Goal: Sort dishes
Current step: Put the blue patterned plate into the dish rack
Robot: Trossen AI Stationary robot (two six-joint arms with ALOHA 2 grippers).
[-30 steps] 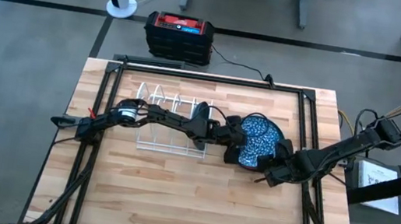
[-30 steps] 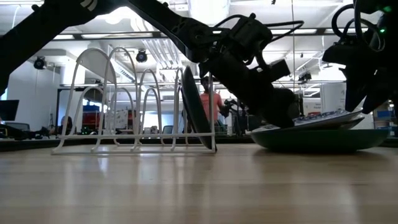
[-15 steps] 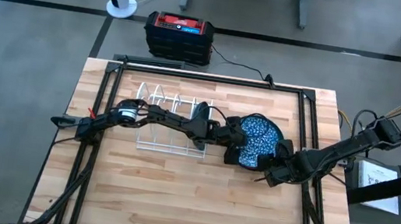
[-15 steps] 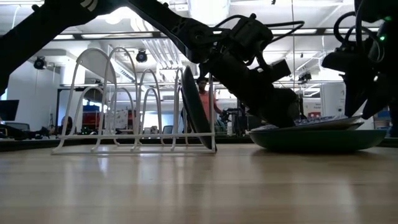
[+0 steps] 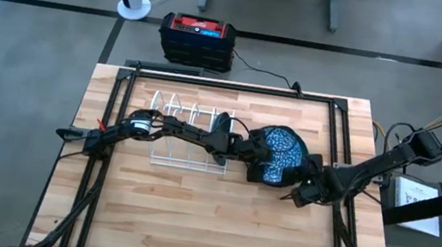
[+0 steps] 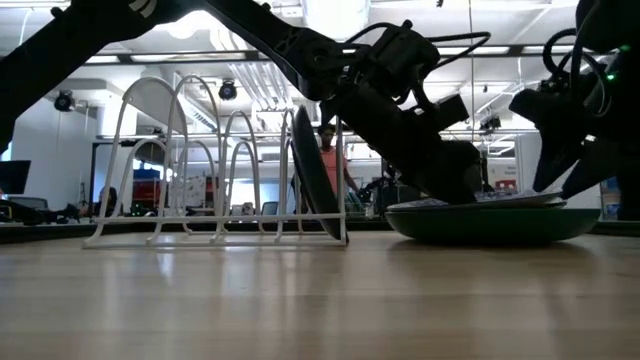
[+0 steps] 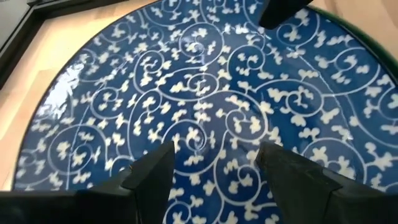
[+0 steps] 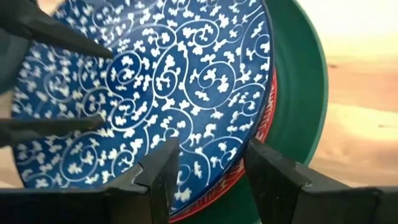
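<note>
At three o'clock from the rack [image 5: 189, 132], both grippers, left gripper [image 5: 260, 165] and right gripper [image 5: 303, 185], jaws spread, flank the blue plate [image 5: 282, 154]: stiff, glazed, breakable; its rim looks the best hold.

No text, label, brand, number or sign can be read in any view. The red and black box [image 5: 198, 37] on the floor behind the table has a small blue panel on its top, but the marks there are too small to read. The white sheet [image 5: 418, 203] beside the table shows only unreadable grey print.
</note>
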